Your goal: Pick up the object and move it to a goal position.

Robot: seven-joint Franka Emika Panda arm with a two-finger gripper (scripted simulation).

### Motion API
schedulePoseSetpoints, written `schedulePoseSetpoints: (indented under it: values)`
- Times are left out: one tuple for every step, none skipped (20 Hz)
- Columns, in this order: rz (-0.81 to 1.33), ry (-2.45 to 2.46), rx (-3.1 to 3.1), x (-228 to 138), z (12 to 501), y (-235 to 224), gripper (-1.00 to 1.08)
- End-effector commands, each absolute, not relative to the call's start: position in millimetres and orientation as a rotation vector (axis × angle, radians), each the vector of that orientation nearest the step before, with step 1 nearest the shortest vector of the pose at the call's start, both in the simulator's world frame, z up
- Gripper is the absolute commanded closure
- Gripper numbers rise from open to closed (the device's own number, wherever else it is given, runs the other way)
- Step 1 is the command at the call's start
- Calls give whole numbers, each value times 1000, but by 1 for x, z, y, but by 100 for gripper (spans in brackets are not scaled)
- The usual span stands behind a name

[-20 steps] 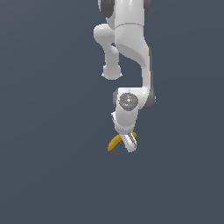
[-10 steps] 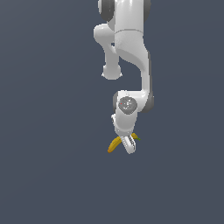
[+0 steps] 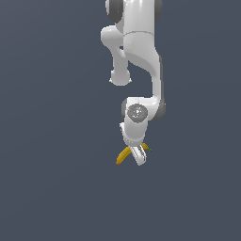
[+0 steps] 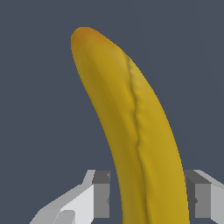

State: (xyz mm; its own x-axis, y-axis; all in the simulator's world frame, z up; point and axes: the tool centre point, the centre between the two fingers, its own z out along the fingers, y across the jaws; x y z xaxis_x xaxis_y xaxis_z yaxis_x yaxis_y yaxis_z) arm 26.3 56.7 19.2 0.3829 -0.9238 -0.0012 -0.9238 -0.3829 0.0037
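Note:
The object, a curved yellow banana [image 3: 123, 155], lies crosswise between the fingers of my gripper [image 3: 139, 158] low in the middle of the exterior view. One end sticks out toward the exterior view's left, and a dark tip shows on the other side of the fingers. In the wrist view the banana [image 4: 131, 122] fills the middle, and the two grey fingers [image 4: 101, 193] press close on both its sides. My gripper [image 4: 148, 194] is shut on it. No goal marker shows in either view.
A plain dark grey surface [image 3: 52, 179] fills the background all around. The white arm [image 3: 141, 56] reaches down from the top of the exterior view.
The arm's wrist has sunk slightly and the upper links have shifted a little. The banana stays between the fingers at nearly the same spot.

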Motion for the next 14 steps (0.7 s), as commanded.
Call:
schedulePoseSetpoints:
  values:
    - [-3, -1743, 2613, 27, 23, 58, 108]
    - [-3, -1743, 2613, 27, 26, 58, 108]
    - [-3, -1743, 2613, 26, 29, 58, 108]
    - [-3, -1743, 2613, 26, 33, 58, 108]
    - [-3, -1743, 2613, 26, 38, 58, 108]
    - [-3, -1743, 2613, 26, 43, 59, 108]
    - [-3, -1743, 2613, 26, 49, 59, 108]
    - [-3, -1745, 2612, 25, 55, 59, 108]
    - [-3, -1745, 2612, 25, 62, 59, 108]
    - [-3, -1745, 2612, 25, 70, 60, 108]
    - [-3, -1745, 2612, 24, 79, 60, 108]
    - [-3, -1745, 2612, 24, 88, 60, 108]
    - [-3, -1745, 2612, 23, 98, 61, 108]
    - [-3, -1745, 2612, 23, 108, 61, 108]
